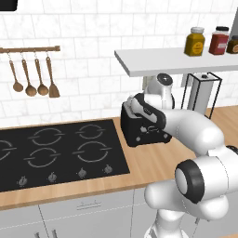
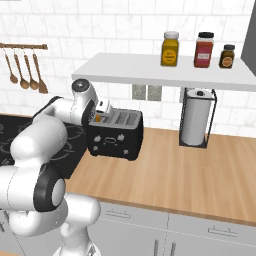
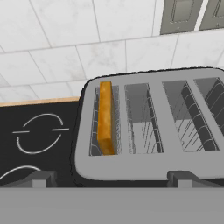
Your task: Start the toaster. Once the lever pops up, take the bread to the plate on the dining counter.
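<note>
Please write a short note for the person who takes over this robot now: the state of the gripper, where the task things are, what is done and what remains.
Gripper: open, holding nothing, poised just above the toaster.
Toaster: on the wall counter, between the stove and the paper towel holder.
Bread: standing on edge in the toaster slot at the stove end, its top edge sticking up out of the slot.
Done: the arm has reached the toaster. Whether the lever is already pressed cannot be told.
Left: start the toaster if needed, wait for the lever to pop up, lift out the bread and carry it to the plate on the dining counter.
</note>
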You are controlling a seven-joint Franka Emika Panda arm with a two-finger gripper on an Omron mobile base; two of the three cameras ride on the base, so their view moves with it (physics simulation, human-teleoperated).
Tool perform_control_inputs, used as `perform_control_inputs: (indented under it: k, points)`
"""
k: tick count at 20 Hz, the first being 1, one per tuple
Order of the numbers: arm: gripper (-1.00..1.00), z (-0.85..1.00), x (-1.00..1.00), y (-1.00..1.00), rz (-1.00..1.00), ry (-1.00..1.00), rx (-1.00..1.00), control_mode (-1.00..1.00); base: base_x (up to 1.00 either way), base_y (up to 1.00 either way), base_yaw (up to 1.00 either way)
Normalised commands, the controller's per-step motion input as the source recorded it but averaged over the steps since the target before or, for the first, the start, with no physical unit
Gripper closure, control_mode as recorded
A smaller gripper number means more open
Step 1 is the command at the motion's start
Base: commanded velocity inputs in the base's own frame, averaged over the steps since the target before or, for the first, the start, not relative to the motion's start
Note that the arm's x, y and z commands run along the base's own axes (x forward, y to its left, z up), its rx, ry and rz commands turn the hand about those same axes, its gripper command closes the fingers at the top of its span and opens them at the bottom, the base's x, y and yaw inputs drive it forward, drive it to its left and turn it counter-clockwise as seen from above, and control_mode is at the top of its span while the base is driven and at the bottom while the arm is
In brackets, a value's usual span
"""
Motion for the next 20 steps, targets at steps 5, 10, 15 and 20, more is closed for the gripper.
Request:
perform_control_inputs:
  k: [5, 10, 15, 20]
  points:
    - [-1.0, 0.0, 0.0, 0.0, 0.0, 0.0, 0.0, -1.0, 0.0, 0.0, 0.0]
    - [-1.0, 0.0, 0.0, 0.0, 0.0, 0.0, 0.0, -1.0, 0.0, 0.0, 0.0]
    - [-1.0, 0.0, 0.0, 0.0, 0.0, 0.0, 0.0, -1.0, 0.0, 0.0, 0.0]
    - [-1.0, 0.0, 0.0, 0.0, 0.0, 0.0, 0.0, -1.0, 0.0, 0.0, 0.0]
